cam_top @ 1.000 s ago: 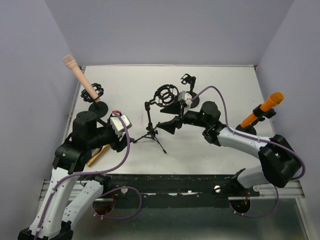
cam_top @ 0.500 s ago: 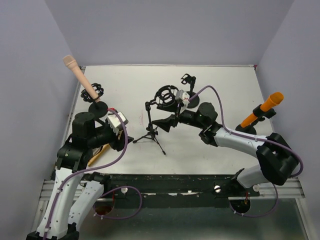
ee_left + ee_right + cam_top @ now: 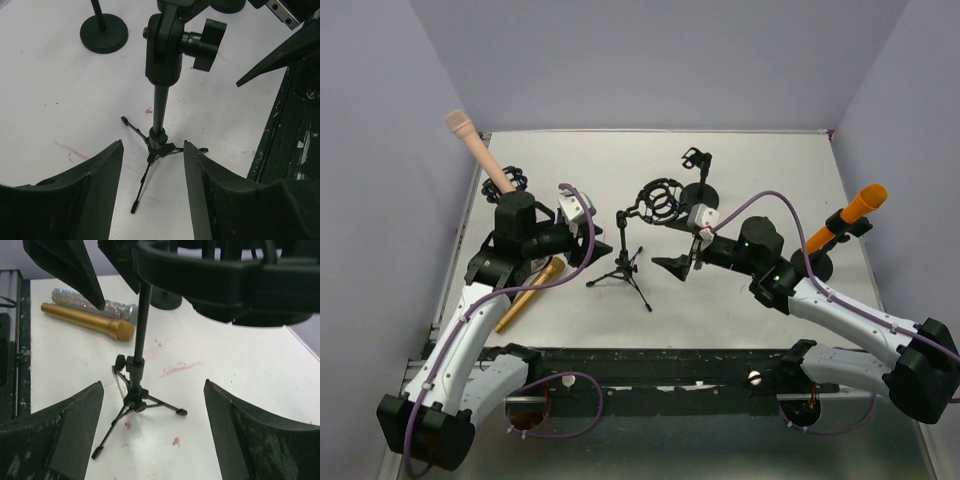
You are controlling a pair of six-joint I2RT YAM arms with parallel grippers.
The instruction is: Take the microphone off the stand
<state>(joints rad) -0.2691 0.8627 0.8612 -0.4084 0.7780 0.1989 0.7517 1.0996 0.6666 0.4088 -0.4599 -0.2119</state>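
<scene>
At table centre, left gripper (image 3: 152, 149) and right gripper (image 3: 152, 390) are hanging spread open either side of the tripod (image 3: 623, 262), holding nothing. Far left, pink mic (image 3: 480, 150) is sitting tilted in its stand (image 3: 512, 187); orange mic (image 3: 850, 213) far right.

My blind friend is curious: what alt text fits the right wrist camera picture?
A slim black tripod stand stands on the white table, framed by the open right hand. Behind it lie a gold microphone and a glittery silver microphone; a black ring mount looms overhead.
</scene>
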